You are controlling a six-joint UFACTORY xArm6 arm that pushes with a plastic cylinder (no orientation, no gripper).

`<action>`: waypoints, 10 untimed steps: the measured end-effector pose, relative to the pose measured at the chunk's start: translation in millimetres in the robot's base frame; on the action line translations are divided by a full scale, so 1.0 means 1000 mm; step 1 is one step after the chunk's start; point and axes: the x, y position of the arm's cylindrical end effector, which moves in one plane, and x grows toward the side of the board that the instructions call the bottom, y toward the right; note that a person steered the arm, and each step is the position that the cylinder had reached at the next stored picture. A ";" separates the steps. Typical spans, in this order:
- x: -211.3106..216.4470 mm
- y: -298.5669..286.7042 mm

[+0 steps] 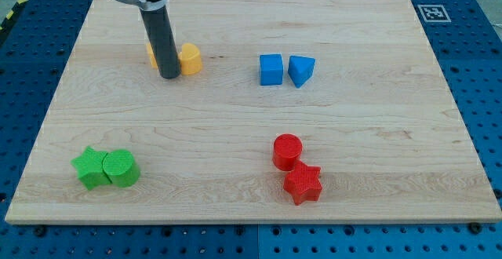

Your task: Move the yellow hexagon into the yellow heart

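My tip rests on the board at the upper left, right between two yellow blocks. The yellow block to the tip's right shows a notched top, like a heart. The other yellow block to the tip's left is mostly hidden behind the rod; only a sliver shows, so its shape cannot be made out. Both yellow blocks sit very close to the rod, touching or nearly touching it.
A blue cube and a blue triangular block sit side by side at upper centre-right. A red cylinder and a red star sit at lower centre-right. A green star and a green cylinder sit at lower left. The board's edge runs along the bottom.
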 end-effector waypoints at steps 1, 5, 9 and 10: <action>0.000 0.001; -0.049 -0.082; -0.025 0.008; 0.033 0.025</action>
